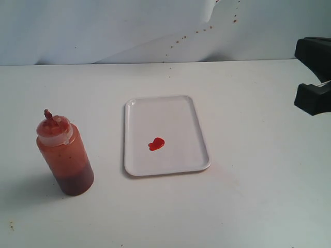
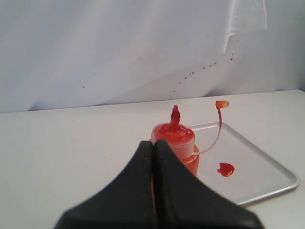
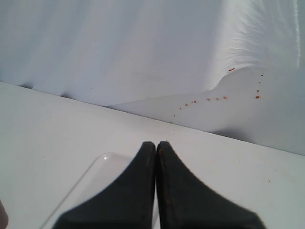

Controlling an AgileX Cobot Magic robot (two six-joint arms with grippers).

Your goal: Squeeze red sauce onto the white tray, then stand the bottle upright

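Red sauce (image 1: 156,143), glossy and heart-shaped, sits on the white tray (image 1: 170,111), a little toward seven o'clock from the tray's middle in the exterior view. The tray lies flat on the pale table (image 1: 258,201). At about eight o'clock from it, well apart, the bottle (image 1: 66,155) stands upright. Its nozzle (image 2: 175,114) is bare and its tip cap (image 2: 221,104) is held out sideways on a thin tether. The left gripper (image 2: 154,143) has its jaws pressed together on nothing, the bottle showing just past its tips. The right gripper (image 3: 156,143) is likewise pinched closed and empty, a tray corner visible beneath it. Reddish specks (image 1: 201,30) dot the white backdrop.
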